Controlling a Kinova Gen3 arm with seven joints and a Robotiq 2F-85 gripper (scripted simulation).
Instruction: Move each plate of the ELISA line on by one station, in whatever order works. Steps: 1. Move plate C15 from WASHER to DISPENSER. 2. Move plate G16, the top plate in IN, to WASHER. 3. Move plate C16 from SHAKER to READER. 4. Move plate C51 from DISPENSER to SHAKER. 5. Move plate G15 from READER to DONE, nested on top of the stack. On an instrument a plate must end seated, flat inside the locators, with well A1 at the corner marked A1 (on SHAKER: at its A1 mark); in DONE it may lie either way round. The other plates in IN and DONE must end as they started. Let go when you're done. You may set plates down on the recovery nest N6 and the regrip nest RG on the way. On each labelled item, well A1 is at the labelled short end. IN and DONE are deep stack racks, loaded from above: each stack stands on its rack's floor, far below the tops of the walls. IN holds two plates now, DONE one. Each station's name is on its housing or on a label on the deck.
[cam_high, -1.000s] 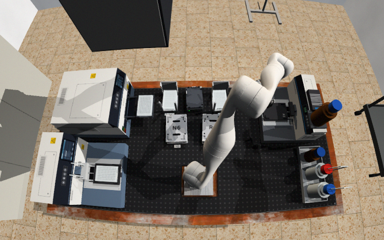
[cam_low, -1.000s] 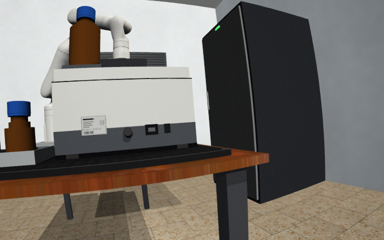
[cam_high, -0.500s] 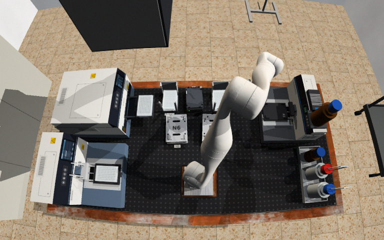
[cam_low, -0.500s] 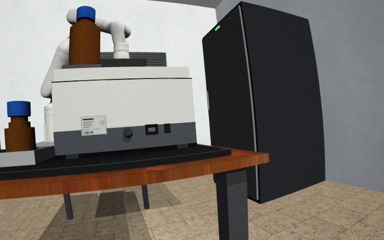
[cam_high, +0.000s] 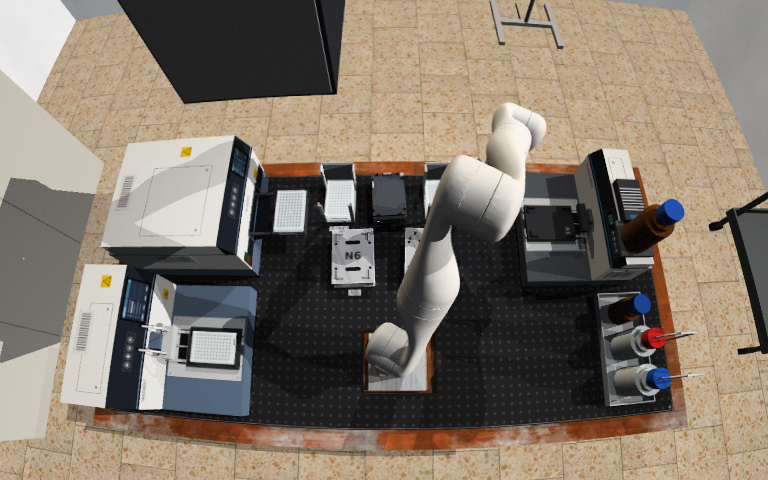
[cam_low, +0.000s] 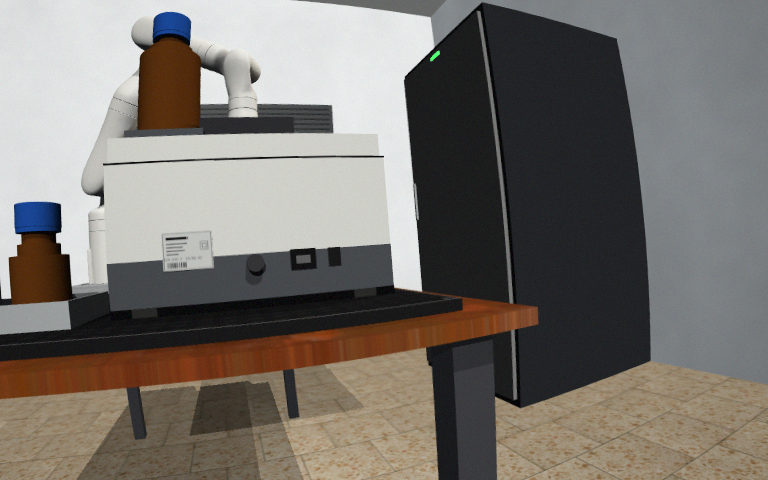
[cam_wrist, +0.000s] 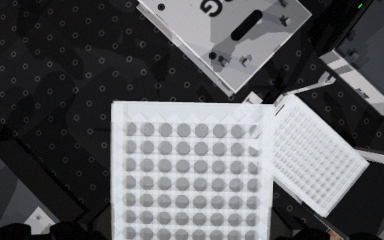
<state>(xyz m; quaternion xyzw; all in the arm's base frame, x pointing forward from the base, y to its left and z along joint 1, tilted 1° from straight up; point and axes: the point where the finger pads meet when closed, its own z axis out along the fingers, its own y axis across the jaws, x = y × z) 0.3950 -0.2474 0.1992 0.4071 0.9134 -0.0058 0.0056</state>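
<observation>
Arm: the white seven-joint arm (cam_high: 430, 266) is reaching from its base at the front middle of the tabletop (cam_high: 396, 438) towards the back row, and in the top view it is covering its own end effector

End effector: the end effector (cam_wrist: 192, 236) is standing wide and clamping the white multi-well plate (cam_wrist: 192, 175) across its width; only the dark fingertips are showing along the bottom edge of the wrist view

Carried plate: it is hanging flat under the wrist above the black dotted deck mat (cam_wrist: 60, 75), its right edge overlapping the view of another plate lower down (its label is not readable, so I cannot tell which plate it is)

Below the wrist: the grey regrip nest with a slot and a partly visible letter G (cam_wrist: 225, 35) is lying beyond the plate's far edge, and a second white finely gridded plate (cam_wrist: 315, 160) is sitting down in a rack to the right of it

Right instrument: the grey and white instrument with the amber blue-capped bottle (cam_high: 603, 215) is showing a dark nest (cam_high: 546, 223) on its platform with no white plate in it

Back-left instrument: the large white box instrument (cam_high: 175, 192) is holding a white plate (cam_high: 289, 210) on its extended drawer

Front-left instrument: the white and blue-grey instrument (cam_high: 209, 308) is carrying a white plate in a black frame (cam_high: 212, 346)

Recovery nest: the grey nest marked N6 (cam_high: 352, 255) is standing bare of plates left of the arm
</observation>
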